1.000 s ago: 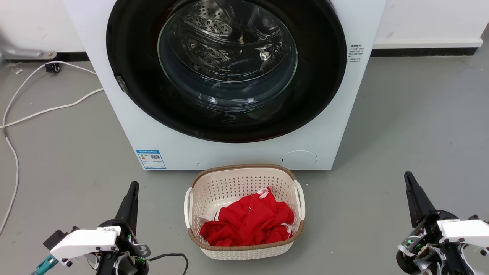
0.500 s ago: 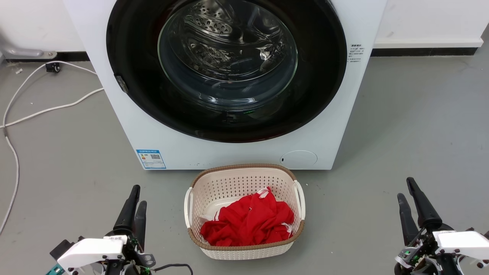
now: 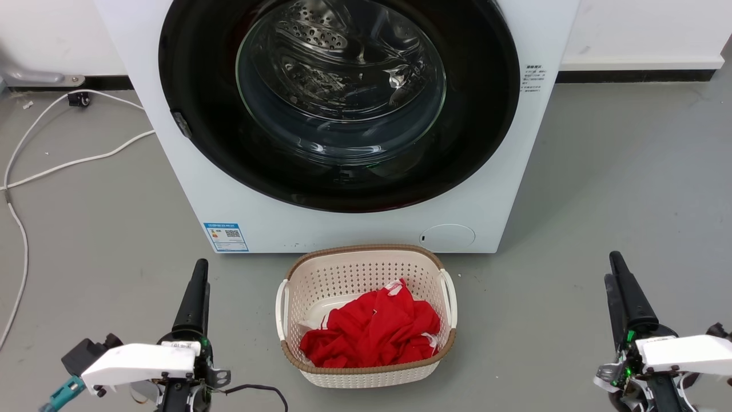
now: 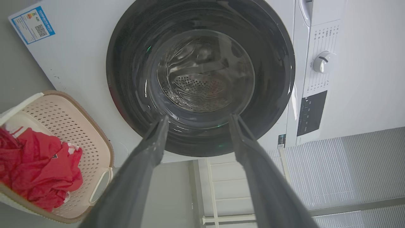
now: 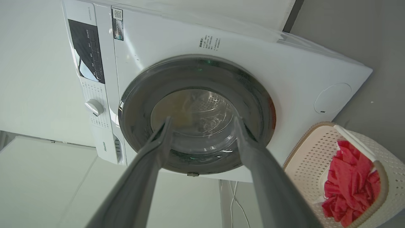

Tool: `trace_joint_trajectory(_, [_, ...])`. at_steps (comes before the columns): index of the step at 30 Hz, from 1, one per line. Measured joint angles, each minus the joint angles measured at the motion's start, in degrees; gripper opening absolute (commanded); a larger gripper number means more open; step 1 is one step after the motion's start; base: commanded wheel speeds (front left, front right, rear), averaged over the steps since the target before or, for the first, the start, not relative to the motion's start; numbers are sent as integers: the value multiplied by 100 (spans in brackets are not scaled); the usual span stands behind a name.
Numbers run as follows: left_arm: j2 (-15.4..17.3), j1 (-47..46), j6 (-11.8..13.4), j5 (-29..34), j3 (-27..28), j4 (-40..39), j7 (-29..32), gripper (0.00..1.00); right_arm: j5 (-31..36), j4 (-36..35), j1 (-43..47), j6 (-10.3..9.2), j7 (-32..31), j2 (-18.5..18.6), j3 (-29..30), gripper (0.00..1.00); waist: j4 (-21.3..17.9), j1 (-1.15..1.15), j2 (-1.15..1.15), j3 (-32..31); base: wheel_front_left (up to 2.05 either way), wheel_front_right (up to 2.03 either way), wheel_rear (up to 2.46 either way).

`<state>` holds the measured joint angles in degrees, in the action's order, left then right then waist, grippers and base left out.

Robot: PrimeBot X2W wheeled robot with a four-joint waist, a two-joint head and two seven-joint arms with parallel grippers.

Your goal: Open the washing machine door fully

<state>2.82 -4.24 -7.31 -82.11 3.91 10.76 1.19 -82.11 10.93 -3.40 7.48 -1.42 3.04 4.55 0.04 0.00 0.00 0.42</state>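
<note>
There is one washing machine door (image 3: 340,86), a round black disc with a clear glass bowl at its centre. It sits shut, flush in the front of the one white washing machine (image 3: 229,194), and covers most of that front. The machine stands at the far edge of the grey floor (image 3: 600,171), against the wall.

Two grippers hang over the near edge of the floor, both well short of the door and touching nothing. The left gripper (image 3: 199,272) is towards the near left corner and the right gripper (image 3: 612,268) towards the near right corner, each pointing at the machine. In the left wrist view its two fingers (image 4: 148,152) stand apart, with the door's lower half framed in the gap. The right wrist view shows the same: two fingers (image 5: 152,148) spread, with the glass bowl between them, far off.

On the machine front there is one small round flap (image 3: 447,237) at the lower right corner, one blue label (image 3: 226,237) at the lower left and one knob (image 4: 322,61) on the panel above the door.

One cream basket (image 3: 366,254) stands on the floor just in front of the machine, between the grippers, holding one heap of red cloth (image 3: 372,335). Two strands of white cable (image 3: 74,163) trail along the floor's left edge.
</note>
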Motion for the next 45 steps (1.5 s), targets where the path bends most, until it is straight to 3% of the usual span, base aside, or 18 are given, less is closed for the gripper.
trace_joint_trajectory(21, [0, -52, 65, 2753, -301, -526, -448, 100, 3100, -611, 131, 1, 459, -3, -196, 100, 21, 0, 0, 13, 0, 0, 0])
trace_joint_trajectory(45, [53, -80, 281, 4958, -615, -560, -855, 100, 5231, -900, 281, 1, 743, -3, -368, 100, 20, 0, 0, 22, 0, 0, 0])
